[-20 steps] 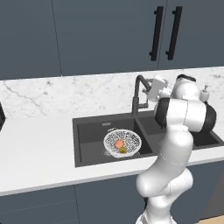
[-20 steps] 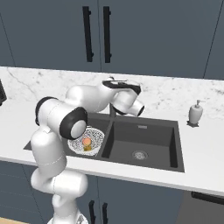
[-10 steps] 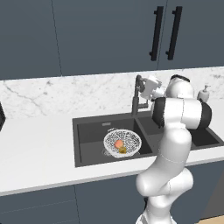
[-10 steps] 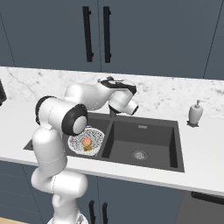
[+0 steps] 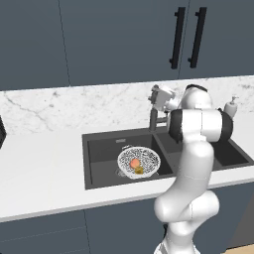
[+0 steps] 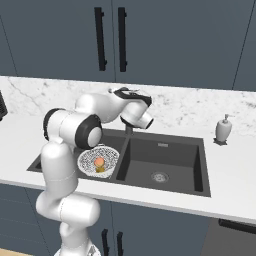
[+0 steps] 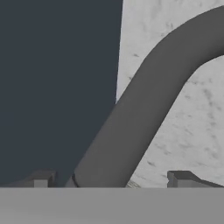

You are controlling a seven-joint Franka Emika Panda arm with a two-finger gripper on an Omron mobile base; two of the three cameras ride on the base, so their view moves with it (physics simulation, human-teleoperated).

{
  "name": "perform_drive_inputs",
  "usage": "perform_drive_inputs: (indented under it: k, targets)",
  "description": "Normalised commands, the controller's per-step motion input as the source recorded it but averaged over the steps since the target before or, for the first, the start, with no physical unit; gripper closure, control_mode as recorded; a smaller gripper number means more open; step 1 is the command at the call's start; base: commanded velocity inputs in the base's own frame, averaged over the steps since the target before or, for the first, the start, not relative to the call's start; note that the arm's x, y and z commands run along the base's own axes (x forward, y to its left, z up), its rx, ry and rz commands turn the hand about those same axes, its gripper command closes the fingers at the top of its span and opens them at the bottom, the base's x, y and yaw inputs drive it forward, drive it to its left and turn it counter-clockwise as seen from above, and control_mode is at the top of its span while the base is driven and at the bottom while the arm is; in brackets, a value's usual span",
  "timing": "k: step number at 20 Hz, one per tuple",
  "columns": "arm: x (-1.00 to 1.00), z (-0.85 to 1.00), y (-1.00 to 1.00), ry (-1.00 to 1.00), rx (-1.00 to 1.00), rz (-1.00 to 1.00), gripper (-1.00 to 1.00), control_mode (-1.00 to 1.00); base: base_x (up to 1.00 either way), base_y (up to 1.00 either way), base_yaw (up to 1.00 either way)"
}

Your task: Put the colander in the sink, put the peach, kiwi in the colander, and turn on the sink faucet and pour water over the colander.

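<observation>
Colander (image 5: pixel 139 161) in left sink (image 5: pixel 101 149) basin, holding peach (image 5: pixel 134 163) and kiwi (image 5: pixel 140 170). Pincer (image 7: pixel 111 179) spread apart, straddling sink faucet (image 7: pixel 144 109).

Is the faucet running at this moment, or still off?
Off, as far as visible: no stream falls from the sink faucet toward the colander; the open gripper straddles its spout.

- We find the colander (image 5: pixel 139 161), white mesh, upright in the sink (image 5: pixel 101 149) left basin.
- We see the peach (image 5: pixel 134 163) and kiwi (image 5: pixel 140 170) inside it.
- The sink faucet (image 7: pixel 144 109), dark, stands behind the sink.
</observation>
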Motion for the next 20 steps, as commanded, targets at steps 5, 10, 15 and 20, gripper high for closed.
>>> perform_drive_inputs:
  k: [5,10,15,20]
  targets:
    - [0.38,0.0,0.35,0.0,0.0,-0.01,-1.0,-1.0,0.0,0.0,0.0]
    - [0.37,0.0,0.36,-0.01,0.0,-0.04,-1.0,-1.0,0.0,0.0,0.0]
    - [0.36,0.0,0.28,-0.02,0.0,-0.06,-1.0,-1.0,0.0,0.0,0.0]
    - [0.33,0.0,0.2,-0.04,0.0,-0.08,-1.0,-1.0,0.0,0.0,0.0]
